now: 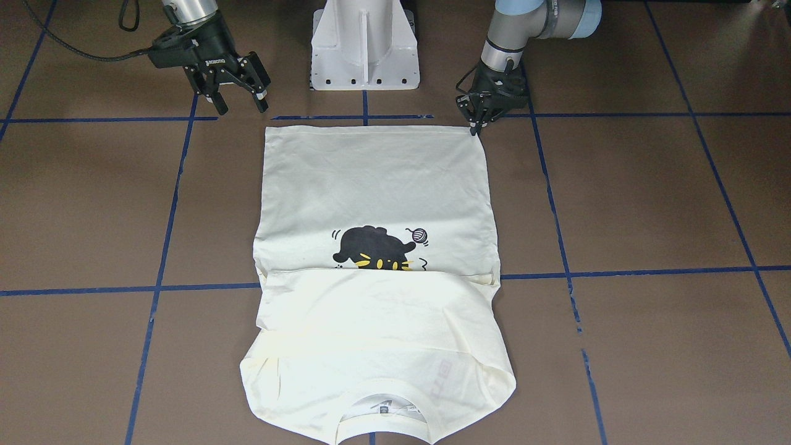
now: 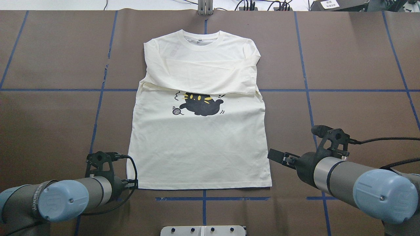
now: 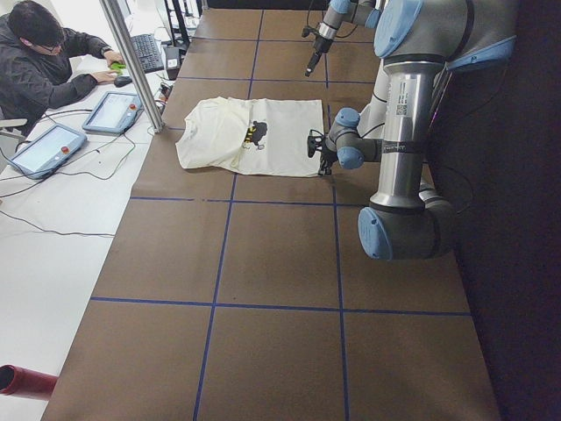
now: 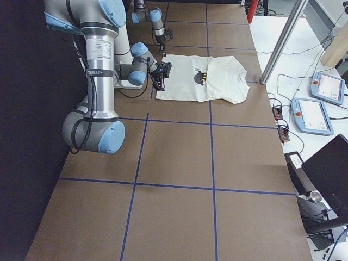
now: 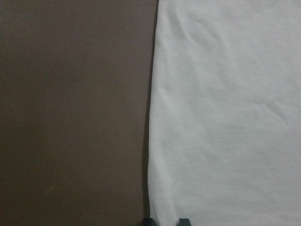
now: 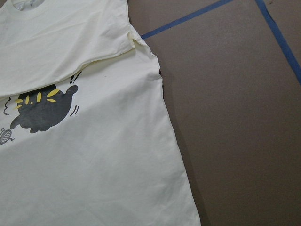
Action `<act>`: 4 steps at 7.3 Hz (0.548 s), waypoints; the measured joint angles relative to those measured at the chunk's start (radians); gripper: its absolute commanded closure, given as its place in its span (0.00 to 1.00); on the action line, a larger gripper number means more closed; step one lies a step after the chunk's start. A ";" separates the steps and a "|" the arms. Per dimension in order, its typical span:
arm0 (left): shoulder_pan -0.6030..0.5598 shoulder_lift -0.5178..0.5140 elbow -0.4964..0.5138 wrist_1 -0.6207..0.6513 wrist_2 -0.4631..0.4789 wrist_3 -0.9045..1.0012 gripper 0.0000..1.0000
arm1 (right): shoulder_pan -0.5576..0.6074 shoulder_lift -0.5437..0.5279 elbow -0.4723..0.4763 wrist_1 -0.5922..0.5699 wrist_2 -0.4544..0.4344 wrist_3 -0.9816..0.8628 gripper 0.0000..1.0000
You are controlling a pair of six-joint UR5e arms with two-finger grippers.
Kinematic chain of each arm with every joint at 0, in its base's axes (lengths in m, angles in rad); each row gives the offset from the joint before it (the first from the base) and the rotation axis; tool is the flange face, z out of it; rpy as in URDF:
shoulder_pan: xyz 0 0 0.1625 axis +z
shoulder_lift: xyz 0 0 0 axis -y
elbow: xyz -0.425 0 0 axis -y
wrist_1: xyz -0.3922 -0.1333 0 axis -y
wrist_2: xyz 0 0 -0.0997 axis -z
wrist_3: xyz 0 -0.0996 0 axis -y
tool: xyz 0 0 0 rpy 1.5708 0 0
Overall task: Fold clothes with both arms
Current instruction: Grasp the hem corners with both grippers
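Note:
The cream-white T-shirt lies flat with both sleeves folded across the chest, above the black cat print. Its collar points away from the robot. My left gripper is down at the hem's left corner. In the left wrist view its two fingertips sit close together with the shirt's edge between them, shut on the cloth. My right gripper hovers open above the table, just outside the hem's right corner. It holds nothing, and its fingers do not show in the right wrist view.
The white pedestal base stands behind the hem. Blue tape lines grid the brown table. A person sits at a side desk with tablets, beyond a metal post.

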 measured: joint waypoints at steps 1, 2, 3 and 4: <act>0.000 -0.002 -0.005 0.000 0.000 0.003 1.00 | -0.009 -0.001 -0.002 -0.002 -0.001 0.011 0.32; -0.001 -0.006 -0.010 0.000 -0.001 0.005 1.00 | -0.024 -0.001 -0.004 -0.009 -0.002 0.044 0.47; -0.002 -0.010 -0.015 0.000 -0.002 0.005 1.00 | -0.044 0.001 -0.006 -0.025 -0.009 0.096 0.55; -0.003 -0.013 -0.023 -0.001 -0.004 0.004 1.00 | -0.071 0.004 -0.014 -0.045 -0.033 0.148 0.52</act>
